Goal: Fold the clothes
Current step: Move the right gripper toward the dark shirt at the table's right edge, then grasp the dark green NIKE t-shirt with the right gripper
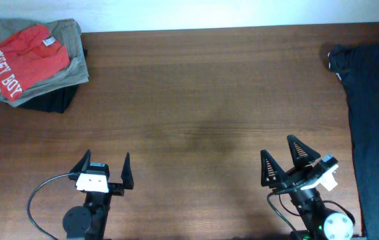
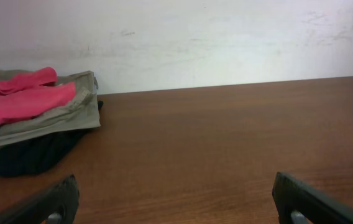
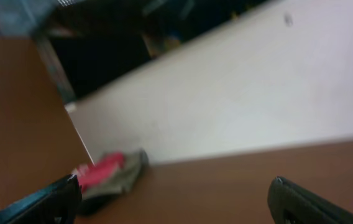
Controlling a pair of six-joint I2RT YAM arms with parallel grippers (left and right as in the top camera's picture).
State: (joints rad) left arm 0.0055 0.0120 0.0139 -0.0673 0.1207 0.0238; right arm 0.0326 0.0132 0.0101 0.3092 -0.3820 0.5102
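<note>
I see a brown wood-grain table (image 1: pixel 209 100) against a white wall. At the far left corner sits a folded stack (image 1: pixel 43 73): a black garment (image 1: pixel 53 101) at the bottom touching the wood, an olive garment (image 1: pixel 69 40) on that, and a red printed shirt (image 1: pixel 23 60) on top. A black T-shirt (image 1: pixel 369 113) lies rumpled along the right edge, well apart from the stack.

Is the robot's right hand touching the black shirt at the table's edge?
Apart. The overhead view shows bare table between the open right gripper and the black shirt.
</note>
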